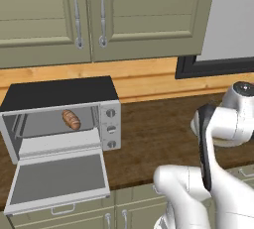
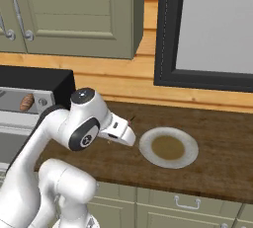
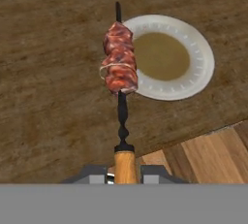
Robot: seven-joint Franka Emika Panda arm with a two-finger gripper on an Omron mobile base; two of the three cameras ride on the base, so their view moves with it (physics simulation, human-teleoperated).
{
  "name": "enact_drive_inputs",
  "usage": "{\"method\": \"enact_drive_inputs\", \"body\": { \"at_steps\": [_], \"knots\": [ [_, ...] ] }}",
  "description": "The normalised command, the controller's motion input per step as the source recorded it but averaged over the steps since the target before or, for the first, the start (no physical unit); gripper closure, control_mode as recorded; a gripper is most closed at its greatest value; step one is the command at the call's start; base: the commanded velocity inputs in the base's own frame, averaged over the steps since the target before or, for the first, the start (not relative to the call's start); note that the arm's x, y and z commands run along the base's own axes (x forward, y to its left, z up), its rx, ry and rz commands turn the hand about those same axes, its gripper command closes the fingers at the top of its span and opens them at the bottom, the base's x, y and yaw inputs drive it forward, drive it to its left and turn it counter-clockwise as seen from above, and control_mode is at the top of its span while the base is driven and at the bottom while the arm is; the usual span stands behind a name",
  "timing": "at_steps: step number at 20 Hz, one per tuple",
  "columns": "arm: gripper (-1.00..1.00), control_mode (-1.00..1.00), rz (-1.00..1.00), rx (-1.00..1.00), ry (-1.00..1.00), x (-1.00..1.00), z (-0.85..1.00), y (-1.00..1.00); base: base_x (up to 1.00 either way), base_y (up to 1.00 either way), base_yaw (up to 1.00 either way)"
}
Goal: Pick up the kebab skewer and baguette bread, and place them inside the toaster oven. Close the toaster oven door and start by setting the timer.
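The kebab skewer [image 3: 119, 58], red-brown meat on a dark stick with a wooden handle, is held above the dark wooden counter, and my gripper [image 3: 125, 173] is shut on that handle. The skewer's tip points past the rim of a white plate [image 3: 196, 58]. The baguette bread [image 1: 71, 119] lies inside the toaster oven [image 1: 59, 93], which stands at the left on the counter. The toaster oven door [image 1: 57, 178] hangs open, folded down flat in front. Three round knobs [image 1: 111, 129] run down the oven's right side. My hand [image 2: 118, 132] hovers right of the oven, near the plate [image 2: 168, 147].
The white plate holds a brown pool. Green wall cabinets [image 1: 99, 15] hang above the counter, and a dark-framed grey panel [image 2: 207, 29] stands at the back right. The counter's front edge [image 3: 193, 138] drops to a wooden floor.
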Motion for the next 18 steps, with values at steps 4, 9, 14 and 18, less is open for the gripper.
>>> {"method": "enact_drive_inputs", "body": {
  "at_steps": [4, 9, 14, 18],
  "knots": [
    [1.0, -1.0, 0.13, 0.0, 0.0, -0.01, 0.09, 0.82, 0.0, 0.0, 0.0],
    [1.0, -1.0, 0.19, 0.0, 0.0, 0.0, 0.12, 0.72, 0.0, 0.0, 0.0],
    [1.0, -1.0, 0.13, 0.0, -0.03, -0.28, 0.05, 0.63, 0.0, 0.0, 0.0],
    [1.0, -1.0, 0.06, 0.0, -0.16, -0.47, 0.0, 0.68, 0.0, 0.0, 0.0]
  ]
}}
